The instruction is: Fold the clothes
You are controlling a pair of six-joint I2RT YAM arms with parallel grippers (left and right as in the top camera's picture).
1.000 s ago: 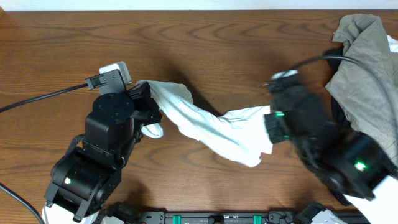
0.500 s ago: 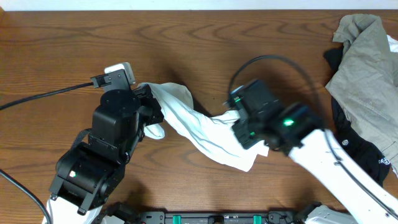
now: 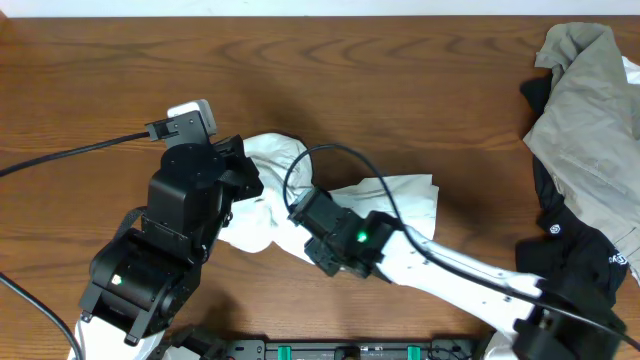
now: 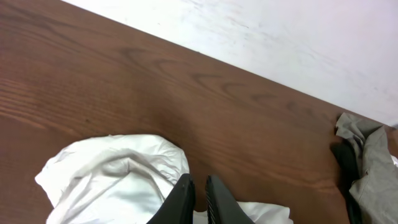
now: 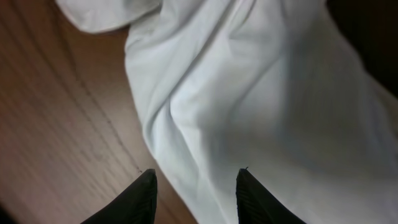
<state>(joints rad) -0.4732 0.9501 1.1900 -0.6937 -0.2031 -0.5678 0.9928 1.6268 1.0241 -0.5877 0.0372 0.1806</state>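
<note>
Hovering over the crumpled white cotton T-shirt [image 3: 400, 195], the right gripper [image 5: 196, 173] has jaws spread, while the left gripper [image 4: 198, 178] looks nearly closed, maybe nipping fabric.

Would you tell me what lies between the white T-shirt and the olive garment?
Bare table separates the T-shirt from the olive garment, as the overhead view shows.

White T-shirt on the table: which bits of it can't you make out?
- Overhead: the right arm covers the white T-shirt's middle, the left arm its left end.
- Left wrist: bottom edge cuts off the left gripper, hiding whether it pinches cloth.
- Right wrist: too close; one plain stretch, no print.
</note>
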